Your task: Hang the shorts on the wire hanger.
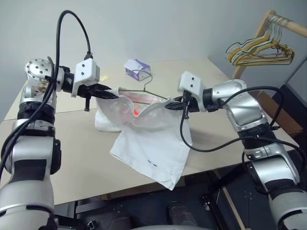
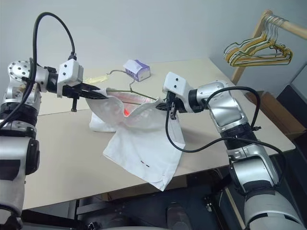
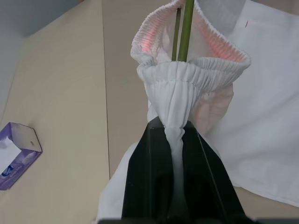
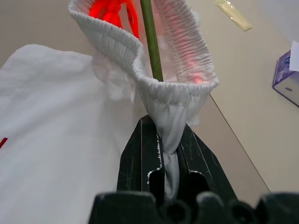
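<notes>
- Nearest the head camera, the lower hem of the white thin-fabric shorts with the gathered elastic waistband [image 1: 151,143] hangs over the front edge of the beige tabletop [image 1: 72,143]; small dark dash marks show near that hem.
- Both grippers grip the waistband from opposite ends and lift it off the table, stretching it into an open mouth between them.
- Left gripper [image 3: 174,135]: its two black fingers are pressed together on a pinched bunch of waistband at the robot's left end.
- Right gripper [image 4: 169,140]: its fingers are likewise clamped on a twisted fold of waistband at the right end.
- Key relation: the thin olive-green wire hanger with the silvery hook [image 1: 144,86] sits raised at the lifted waistband, its long axis running roughly along the line between the two grippers. One green arm of it already passes through the open waistband, as both wrist views show.
- The hook curls up toward the small purple-and-white tissue box [image 1: 136,69].
- My judgement: neither arm is clearly nearer; the coming move depends on keeping the waistband spread along the hanger's length.
- Inside, the fabric glows pink-red.
</notes>
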{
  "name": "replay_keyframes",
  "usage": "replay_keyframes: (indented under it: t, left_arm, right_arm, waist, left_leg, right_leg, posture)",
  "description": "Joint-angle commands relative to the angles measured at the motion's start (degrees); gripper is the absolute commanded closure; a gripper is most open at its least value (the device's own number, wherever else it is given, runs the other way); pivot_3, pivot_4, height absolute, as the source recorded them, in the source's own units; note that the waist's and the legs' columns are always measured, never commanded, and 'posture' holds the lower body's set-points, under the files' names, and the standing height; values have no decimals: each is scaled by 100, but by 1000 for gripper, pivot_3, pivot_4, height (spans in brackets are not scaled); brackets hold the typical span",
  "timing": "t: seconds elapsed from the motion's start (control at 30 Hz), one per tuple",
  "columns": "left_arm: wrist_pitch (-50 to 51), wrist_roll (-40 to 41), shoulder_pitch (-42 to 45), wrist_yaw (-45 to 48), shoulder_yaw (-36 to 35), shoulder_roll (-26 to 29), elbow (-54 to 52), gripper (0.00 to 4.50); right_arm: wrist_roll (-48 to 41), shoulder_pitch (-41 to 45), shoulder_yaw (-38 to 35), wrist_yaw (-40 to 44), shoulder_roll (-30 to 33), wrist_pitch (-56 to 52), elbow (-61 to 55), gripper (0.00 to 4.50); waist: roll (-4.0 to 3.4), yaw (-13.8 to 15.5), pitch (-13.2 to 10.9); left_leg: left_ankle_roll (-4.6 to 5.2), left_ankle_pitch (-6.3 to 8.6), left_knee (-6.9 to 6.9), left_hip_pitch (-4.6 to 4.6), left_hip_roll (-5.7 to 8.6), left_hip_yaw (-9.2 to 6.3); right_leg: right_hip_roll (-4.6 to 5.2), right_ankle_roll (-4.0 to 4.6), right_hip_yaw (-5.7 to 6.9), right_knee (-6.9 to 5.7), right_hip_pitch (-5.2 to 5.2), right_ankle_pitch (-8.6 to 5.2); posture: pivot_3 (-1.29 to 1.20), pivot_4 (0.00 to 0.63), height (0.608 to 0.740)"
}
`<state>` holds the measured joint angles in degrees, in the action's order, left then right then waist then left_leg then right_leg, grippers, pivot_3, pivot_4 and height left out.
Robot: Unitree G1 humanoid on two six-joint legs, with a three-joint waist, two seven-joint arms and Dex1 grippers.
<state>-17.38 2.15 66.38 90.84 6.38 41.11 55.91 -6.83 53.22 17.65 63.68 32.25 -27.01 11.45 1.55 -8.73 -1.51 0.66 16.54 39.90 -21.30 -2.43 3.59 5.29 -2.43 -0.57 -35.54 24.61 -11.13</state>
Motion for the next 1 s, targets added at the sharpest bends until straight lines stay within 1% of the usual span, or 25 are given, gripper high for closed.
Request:
replay_keyframes:
  t: [0.03, 0.1, 0.2, 0.23, 0.4, 0.43, 0.47, 0.5, 0.57, 0.67, 0.7, 0.83, 0.9, 1.0]
  left_arm:
    - [-393, 163, 16, -53, -212, 4, -98, 4500]
    - [-457, 233, 27, -90, -284, -50, -37, 3898]
    - [-441, 242, 80, -195, -356, -88, 29, 3109]
    - [-447, 236, 97, -236, -369, -89, 50, 2710]
    - [-471, 450, 105, -579, -677, -109, 78, 1126]
    - [-462, 501, 81, -619, -740, -96, 51, 730]
    - [-455, 545, 45, -672, -811, -83, 17, 482]
    - [-448, 578, 12, -739, -866, -75, -12, 92]
    - [-360, 618, -26, -984, -971, -80, -57, 39]
    - [-244, 766, -220, -1329, -1154, -156, -341, 39]
    - [-220, 910, -367, -1363, -1248, -226, -534, 39]
    - [685, 1617, -997, -1505, -1536, -462, -1796, 39]
    - [1117, 1888, -1384, -1646, -1598, -533, -2528, 39]
    - [1747, 2119, -1864, -2073, -1634, -592, -3476, 39]
  right_arm:
    - [-6, 132, -221, -73, -3, 59, -50, 4497]
    - [1, 110, -219, -84, 3, 55, -68, 4500]
    - [-17, 79, -241, -118, 5, -17, -111, 4500]
    - [-26, 64, -255, -135, 9, -47, -131, 4500]
    - [-104, -106, -421, -288, 89, -308, -335, 4500]
    - [-139, -162, -494, -353, 101, -406, -401, 4500]
    - [-168, -225, -568, -414, 124, -529, -486, 4500]
    - [-181, -283, -620, -457, 152, -625, -571, 4500]
    - [-221, -406, -723, -558, 221, -852, -778, 4500]
    - [-215, -576, -1078, -1224, 241, -1875, -1388, 4500]
    - [-309, -584, -1281, -1408, 248, -2437, -1637, 4500]
    - [-563, -685, -1958, -2021, 322, -4383, -2610, 4500]
    - [-505, -742, -2065, -2353, 435, -5249, -3001, 4500]
    - [-316, -851, -2514, -3011, 228, -6340, -3448, 4500]
  waist:
    - [0, -4, 0]
    - [0, -8, 0]
    - [0, -7, 0]
    - [0, -8, 0]
    - [0, -7, 0]
    - [0, -6, 0]
    - [0, -5, 0]
    - [0, -6, 0]
    - [0, -3, 0]
    - [0, -3, 0]
    - [0, -2, 0]
    - [0, 7, 0]
    - [0, 2, 0]
    - [1, 0, 1]
  left_leg:
    - [0, 0, 0, 0, 0, 0]
    - [0, 0, 0, 1, 0, 0]
    - [0, 0, 1, 1, 0, 0]
    - [0, 0, 1, 0, 0, 0]
    - [0, 0, 1, 0, 0, 0]
    - [0, 0, 1, 0, 0, -1]
    - [0, 0, 1, 0, 0, -1]
    - [0, 0, 1, 0, 0, -2]
    - [0, 0, 1, 0, 1, -2]
    - [0, 0, 1, 1, 1, -3]
    - [0, 0, 1, 1, -1, -5]
    - [-1, 0, 4, 1, 1, -7]
    - [0, 0, 5, 0, 0, -10]
    - [0, 0, 5, 2, 1, -10]
  right_leg:
    - [0, 0, 0, 0, 0, 0]
    - [0, 0, 0, -1, 0, 0]
    - [1, 0, 0, -1, 0, 0]
    - [1, 0, 0, -1, 0, 0]
    - [1, 0, 0, -2, 0, 0]
    - [2, 0, 0, -2, 0, 0]
    - [2, 0, 0, -2, 0, 0]
    - [2, 0, 0, -2, 0, 0]
    - [3, 0, 0, -3, 0, 0]
    - [4, 0, 0, -7, 0, 0]
    - [4, 0, 1, -11, 0, 0]
    - [9, 0, 3, -18, 0, 0]
    - [9, 0, 2, -18, 1, 0]
    - [9, 0, 0, -18, 0, 0]
  posture:
    - [-107, 0, 740]
    - [-108, 0, 740]
    - [-108, 0, 740]
    - [-108, 0, 740]
    - [-112, 0, 740]
    - [-115, 0, 740]
    - [-116, 0, 740]
    - [-118, 0, 740]
    - [-118, 0, 740]
    - [-132, 0, 740]
    - [-132, 0, 740]
    - [-151, 0, 740]
    - [-151, 0, 740]
    - [-170, 0, 740]
